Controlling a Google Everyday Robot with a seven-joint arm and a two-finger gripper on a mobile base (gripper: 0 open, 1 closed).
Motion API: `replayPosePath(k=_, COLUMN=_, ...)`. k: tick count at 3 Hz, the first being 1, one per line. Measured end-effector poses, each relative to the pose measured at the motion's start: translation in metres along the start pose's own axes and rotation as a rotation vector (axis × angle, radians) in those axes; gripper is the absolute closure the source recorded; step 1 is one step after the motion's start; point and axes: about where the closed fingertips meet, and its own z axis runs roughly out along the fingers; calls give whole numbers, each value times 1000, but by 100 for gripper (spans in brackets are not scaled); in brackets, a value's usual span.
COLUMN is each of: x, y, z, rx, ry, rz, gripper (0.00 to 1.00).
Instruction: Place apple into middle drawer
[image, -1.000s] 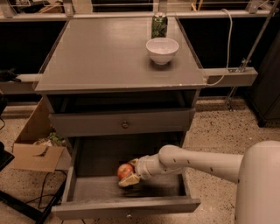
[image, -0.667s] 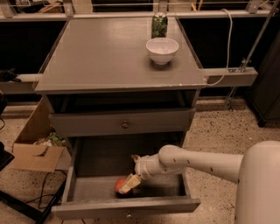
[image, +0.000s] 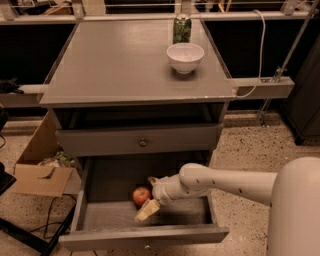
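Note:
The middle drawer (image: 145, 234) is pulled open at the bottom of the grey cabinet. The small red apple (image: 141, 195) lies on the drawer floor, left of centre. My gripper (image: 150, 196) reaches into the drawer from the right at the end of the white arm (image: 225, 182). Its fingers are spread, one pale fingertip (image: 148, 210) in front of the apple and the other behind it. The apple sits at the mouth of the open fingers and looks free of them.
The like grey drawer front (image: 140, 141) above is partly open. A white bowl (image: 185, 56) and a green can (image: 182, 28) stand at the back right of the cabinet top (image: 115, 65). A cardboard box (image: 42, 172) lies on the floor at the left.
One second ago the gripper was already open beside the apple inside the drawer. Now the fingers are still spread and the apple rests on the drawer floor.

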Motion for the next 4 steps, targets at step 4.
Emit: replayPosePath(k=4, x=-170, y=121, z=-209, rx=-2, ry=94, rz=-209, gripper=0)
